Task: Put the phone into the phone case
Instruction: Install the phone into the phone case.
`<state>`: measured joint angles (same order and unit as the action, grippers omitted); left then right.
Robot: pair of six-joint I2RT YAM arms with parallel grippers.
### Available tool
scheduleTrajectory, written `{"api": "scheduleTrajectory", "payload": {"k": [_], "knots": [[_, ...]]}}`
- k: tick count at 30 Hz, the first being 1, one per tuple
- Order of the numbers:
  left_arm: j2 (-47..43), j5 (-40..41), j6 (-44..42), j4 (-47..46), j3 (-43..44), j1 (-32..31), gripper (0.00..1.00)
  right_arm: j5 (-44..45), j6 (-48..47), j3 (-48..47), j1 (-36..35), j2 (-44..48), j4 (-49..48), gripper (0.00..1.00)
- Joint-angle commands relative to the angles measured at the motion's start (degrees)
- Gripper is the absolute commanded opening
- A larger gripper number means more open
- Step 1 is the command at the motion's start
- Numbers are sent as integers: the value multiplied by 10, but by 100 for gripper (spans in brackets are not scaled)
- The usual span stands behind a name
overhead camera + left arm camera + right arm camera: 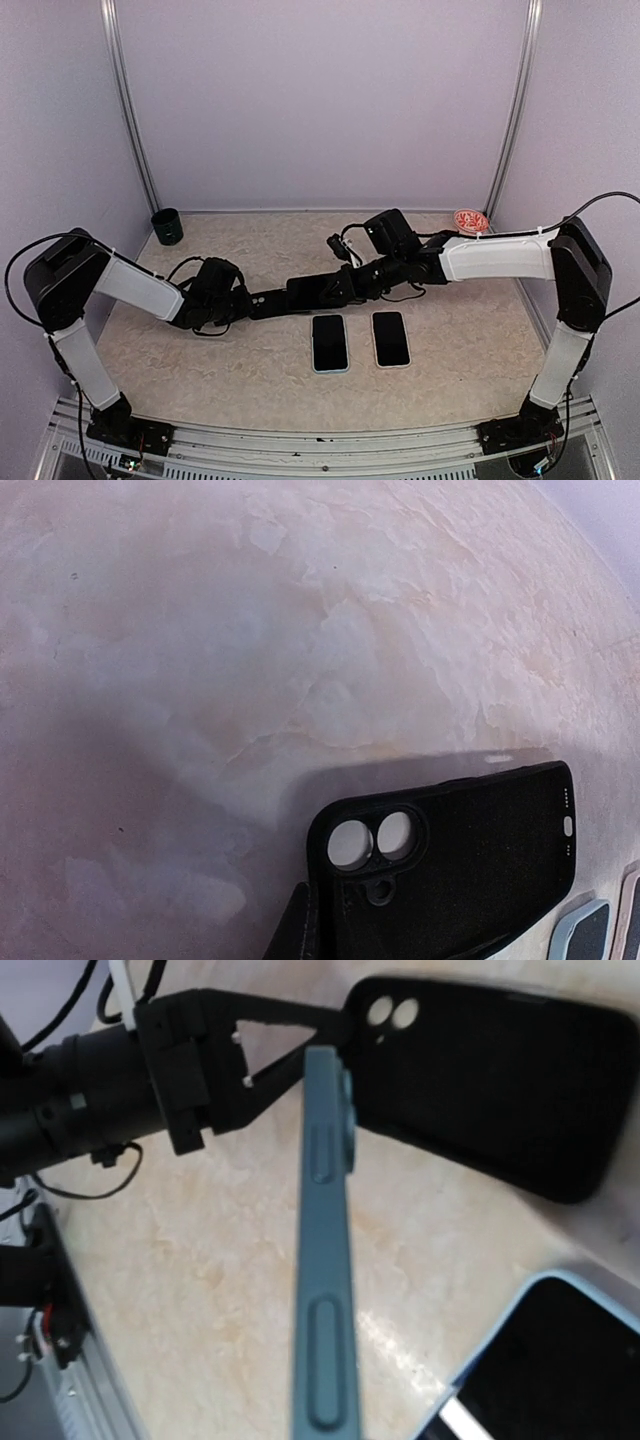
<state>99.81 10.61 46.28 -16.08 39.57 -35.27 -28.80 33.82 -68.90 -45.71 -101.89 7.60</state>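
Here, left tool [268, 302] pinching one black case [470, 870]; right tool [348, 284] pinching one blue phone [325, 1290] — two flat phones [329, 342].

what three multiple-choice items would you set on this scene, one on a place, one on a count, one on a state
1. Where does the dark cup stand?
A. back left corner of the table
B. front right corner
C. between the arms' bases

2. How many phones lie flat on the table?
A. one
B. two
C. four

3. What state is the black phone case in?
A. lying flat on the table
B. held up by the left end effector
C. fitted round a phone

Answers:
1 A, the top view shows it by the back left post.
2 B, one flat phone lies beside the other.
3 B, the left end effector grips its camera end, while the blue phone in the right end effector is outside it.
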Motion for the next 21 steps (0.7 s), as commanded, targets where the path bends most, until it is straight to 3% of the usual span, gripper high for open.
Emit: {"api": "scheduleTrajectory", "payload": {"k": [1,12,21], "knots": [[20,-25,-22,-22,15,3,6,-96,29,-51,19,-30,-2,0],[44,-46,-28,-36,35,3,8,-160,86,-126,47,-127,0,0],[39,-42,-26,-35,35,4,20,-181,92,-221,56,-203,49,0]]}}
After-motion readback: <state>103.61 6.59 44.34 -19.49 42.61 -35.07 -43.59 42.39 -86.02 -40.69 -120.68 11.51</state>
